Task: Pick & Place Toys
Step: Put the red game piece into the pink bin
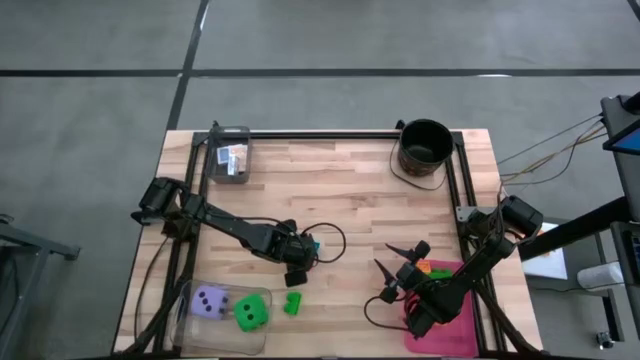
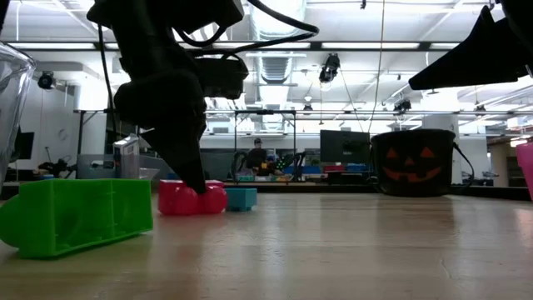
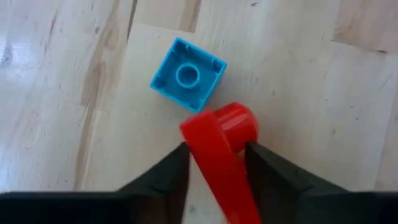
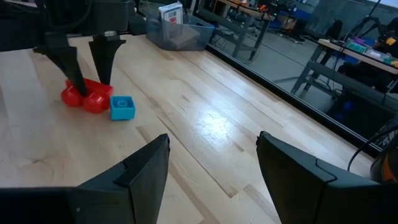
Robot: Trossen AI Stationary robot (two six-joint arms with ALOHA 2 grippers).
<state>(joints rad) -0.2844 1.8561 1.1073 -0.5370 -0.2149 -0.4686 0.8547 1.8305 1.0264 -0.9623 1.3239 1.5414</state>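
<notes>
Two fingers of your left gripper (image 3: 216,163) straddle the red brick (image 3: 222,149), narrowed onto its sides, so it looks gripped or very nearly so. Its long axis runs straight back between the fingers, toward the wrist, so the jaws cross its short width. Touching its far end sits a blue brick (image 3: 187,74), just ahead of the fingertips. Your right gripper (image 1: 398,262) hangs well off, fingers spread and empty; the left is plainly nearer.

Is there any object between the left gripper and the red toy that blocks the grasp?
No. The left gripper has its jaws on both sides of the red toy. The blue brick lies just beyond, nearly touching the toy, not between.
</notes>
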